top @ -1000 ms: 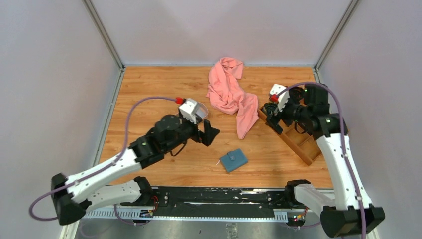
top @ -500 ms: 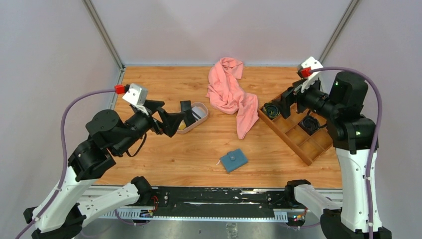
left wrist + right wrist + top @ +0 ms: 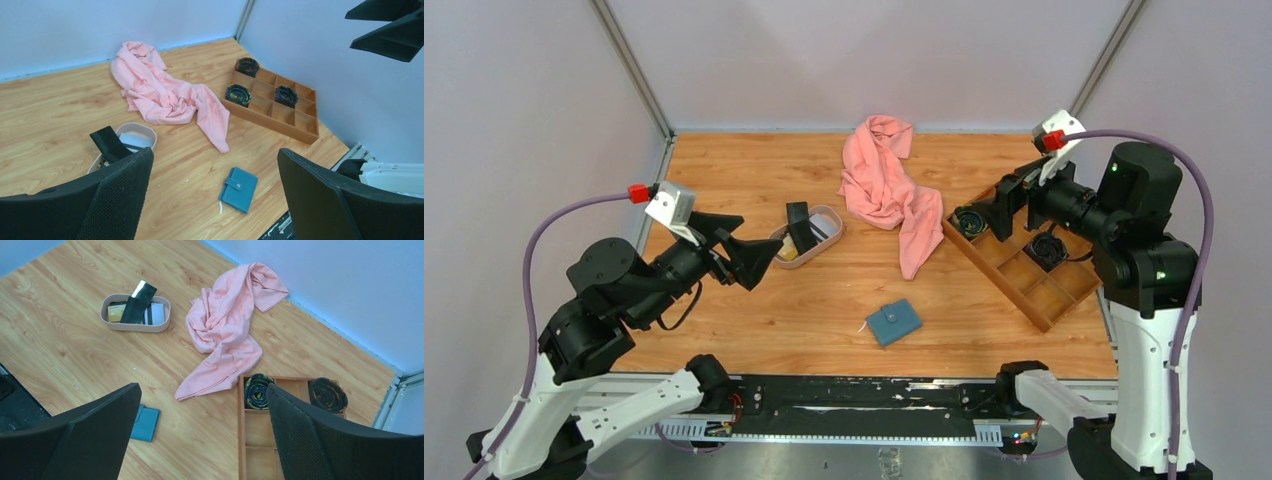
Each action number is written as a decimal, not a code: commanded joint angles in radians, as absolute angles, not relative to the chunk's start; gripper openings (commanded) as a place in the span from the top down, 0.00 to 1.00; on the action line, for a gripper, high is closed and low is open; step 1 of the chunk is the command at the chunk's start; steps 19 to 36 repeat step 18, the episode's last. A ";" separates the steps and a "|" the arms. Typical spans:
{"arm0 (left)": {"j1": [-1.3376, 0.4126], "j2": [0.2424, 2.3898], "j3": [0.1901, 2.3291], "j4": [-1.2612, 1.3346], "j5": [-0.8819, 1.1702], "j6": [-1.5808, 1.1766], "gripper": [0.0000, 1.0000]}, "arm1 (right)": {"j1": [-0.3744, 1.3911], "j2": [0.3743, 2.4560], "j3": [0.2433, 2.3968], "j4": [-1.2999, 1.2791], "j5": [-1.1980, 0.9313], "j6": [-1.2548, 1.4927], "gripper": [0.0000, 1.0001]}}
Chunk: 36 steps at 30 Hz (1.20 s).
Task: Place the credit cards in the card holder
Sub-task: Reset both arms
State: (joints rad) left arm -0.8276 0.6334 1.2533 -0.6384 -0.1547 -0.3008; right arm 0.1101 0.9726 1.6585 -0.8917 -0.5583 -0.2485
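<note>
**TOP VIEW**
- Cards: the credit cards (image 3: 796, 235) sit in the oval tray (image 3: 829, 213). One black card stands tilted out of it; a yellowish one lies at its near-left end.
- Axis: the oval tray's long way runs near-left to far-right.
- L tool: the left gripper (image 3: 756, 240) hangs just off the oval tray's near-left end, fingers spread wide, nothing btwn them.
- R tool: the right gripper (image 3: 1012, 198) is well apart from the oval tray, past the pink cloth (image 3: 884, 190) and over the wooden tray (image 3: 1024, 280). It's spread too, and empty.
- Holder: the card holder (image 3: 894, 322) lies right of the oval tray, nearer the arm bases.
- Nearer arm: left, by far. I'd judge you take the cards w/ it.

**L WRIST VIEW**
- Aim: the oval tray (image 3: 145, 131) sits low-left, partly behind one finger, so you're pointed right of it.
- Black card: the black card (image 3: 110, 145) leans up at the oval tray's left end. That raised edge looks the easiest pinch.
- Holder: card holder (image 3: 239, 189) sits right of the oval tray, clasp tab up, closed. It likely needs opening first.

**R WRIST VIEW**
- Cards: yellowish card (image 3: 116, 312) at one end of the oval tray (image 3: 135, 327), pale card (image 3: 157, 313) at the other, black one across the middle.
- Holder: card holder (image 3: 146, 423) is below the oval tray here, half hidden by a finger.
- R tool: wide apart, holding nothing.
</note>
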 commanded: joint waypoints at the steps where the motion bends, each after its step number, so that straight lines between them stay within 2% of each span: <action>1: -0.824 0.618 1.273 -0.658 -0.144 -0.318 0.00 | 0.087 0.988 1.706 -0.933 -0.594 -0.232 0.00; 36: -0.824 0.624 1.219 -0.637 -0.154 -0.282 0.00 | 0.049 1.003 1.661 -0.948 -0.670 -0.237 0.00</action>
